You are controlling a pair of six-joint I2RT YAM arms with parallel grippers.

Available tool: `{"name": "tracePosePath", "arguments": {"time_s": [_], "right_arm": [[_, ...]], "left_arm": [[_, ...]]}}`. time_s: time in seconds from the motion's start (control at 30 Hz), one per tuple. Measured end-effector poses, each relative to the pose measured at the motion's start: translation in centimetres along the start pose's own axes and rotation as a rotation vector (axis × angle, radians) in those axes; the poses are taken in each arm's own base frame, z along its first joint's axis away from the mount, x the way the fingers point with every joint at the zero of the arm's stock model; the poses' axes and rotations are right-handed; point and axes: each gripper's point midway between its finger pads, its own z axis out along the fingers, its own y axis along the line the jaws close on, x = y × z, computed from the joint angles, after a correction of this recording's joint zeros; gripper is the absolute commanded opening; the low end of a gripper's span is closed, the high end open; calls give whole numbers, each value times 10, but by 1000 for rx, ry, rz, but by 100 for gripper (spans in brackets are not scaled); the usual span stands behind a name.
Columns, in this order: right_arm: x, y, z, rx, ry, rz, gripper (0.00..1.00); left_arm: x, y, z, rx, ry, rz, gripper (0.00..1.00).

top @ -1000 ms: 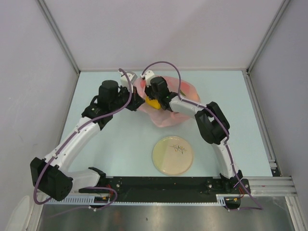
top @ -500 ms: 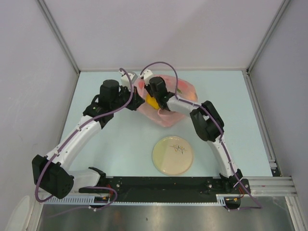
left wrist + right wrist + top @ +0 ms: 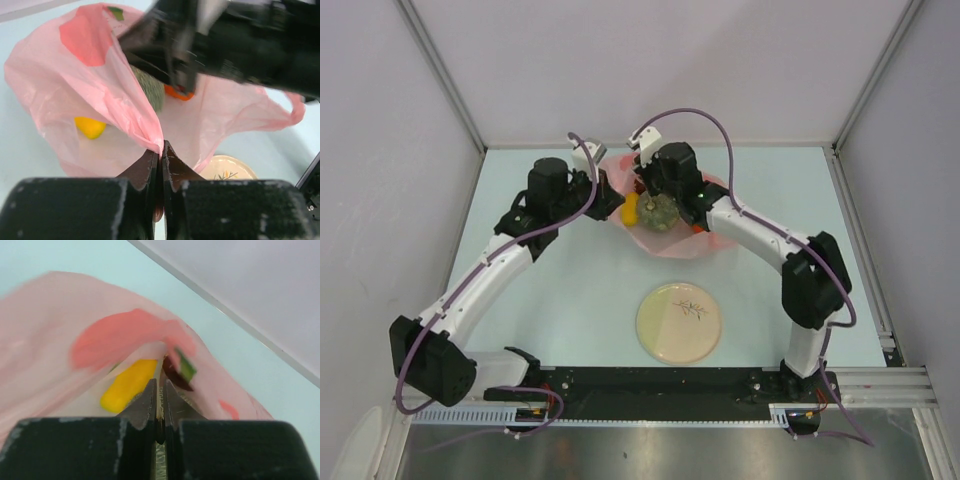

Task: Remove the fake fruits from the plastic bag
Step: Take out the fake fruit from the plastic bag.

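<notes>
- Plastic bag [image 3: 685, 238] lay crumpled at the far middle of the table [image 3: 570, 290], beyond the cream plate [image 3: 679, 322].
- Left gripper [image 3: 161, 150]: jaws closed, pinching the bag's pink film at its left edge.
- Right gripper [image 3: 159, 386] hung over the bag's mouth, jaws pressed together. Could not tell if anything was nipped.
- Melon [image 3: 657, 212] showed just under it, partly behind the film.
- Orange [image 3: 177, 93], yellow fruit [image 3: 90, 126] and dark red fruit [image 3: 175, 376] sat inside the bag.
</notes>
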Motion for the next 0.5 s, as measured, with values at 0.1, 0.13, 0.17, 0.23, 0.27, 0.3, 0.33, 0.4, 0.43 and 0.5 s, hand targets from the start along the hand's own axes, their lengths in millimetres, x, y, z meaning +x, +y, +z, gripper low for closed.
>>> {"name": "tracePosePath", "arguments": {"time_s": [0.1,0.13,0.17,0.23,0.27,0.3,0.33,0.4,0.43,0.5], "right_arm": [[-17,5,-23,-24,-18,10,0],[-20,10,-31,-41,-17,9,0],[-21,12,-37,-53,-12,11,0],[-21,15,-48,-75,3,15,0],[-22,16,-52,-85,7,16,0],[-22,19,-57,-100,14,18,0],[-22,20,-63,-114,21,19,0],[-28,22,-74,-137,20,17,0],[-32,24,-82,-148,17,11,0],[-42,30,-98,-174,-2,-13,0]], "left_arm": [[-12,0,9,8,-9,0,8],[-15,-1,11,11,-14,-3,8],[-16,0,13,12,-15,-5,8],[-18,-1,15,16,-17,-13,9],[-18,-1,16,16,-16,-14,9],[-19,-1,17,19,-18,-15,9],[-21,-1,17,19,-21,-17,9],[-22,-1,18,20,-24,-18,10],[-22,-1,18,19,-24,-19,10],[-22,-1,18,20,-24,-19,10]]}}
